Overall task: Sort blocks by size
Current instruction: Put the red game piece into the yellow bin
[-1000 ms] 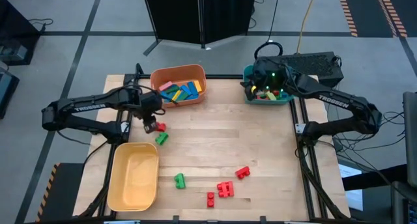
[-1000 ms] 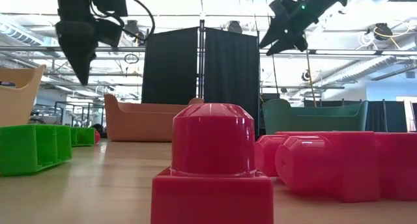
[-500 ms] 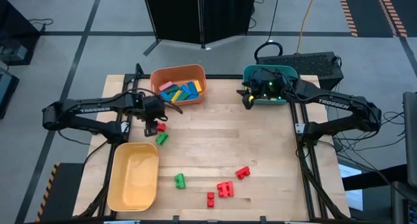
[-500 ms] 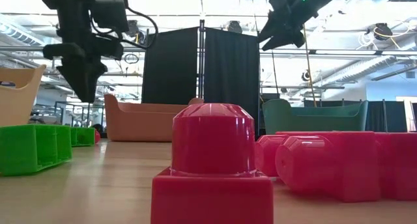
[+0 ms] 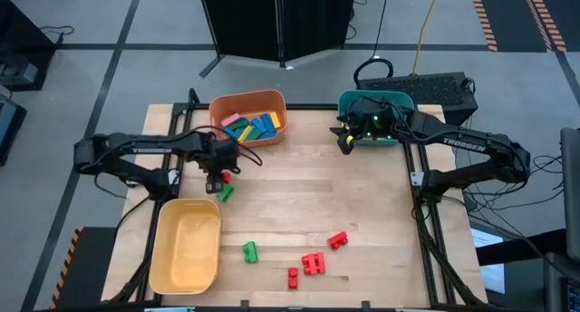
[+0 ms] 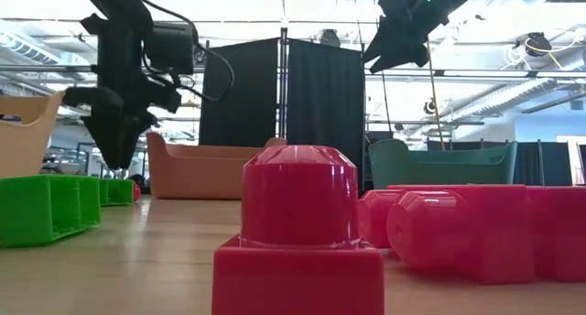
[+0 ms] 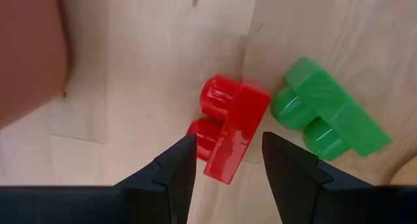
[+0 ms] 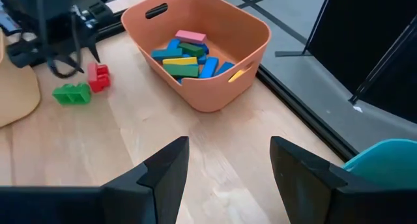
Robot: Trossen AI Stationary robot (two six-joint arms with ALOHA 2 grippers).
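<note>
I count six loose blocks on the bench point(image 5: 362, 194): four red blocks point(image 5: 314, 263) and two green blocks point(image 5: 249, 251). I count three bins: one orange bin point(image 5: 217, 106), one teal bin point(image 5: 346, 102), one yellow bin point(image 5: 185, 247). Two arms.

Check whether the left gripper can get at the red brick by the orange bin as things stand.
Probably yes. The left gripper hangs right over the red brick with fingers open astride it; the green brick lies beside it, apart, seemingly outside the fingers' path.
</note>
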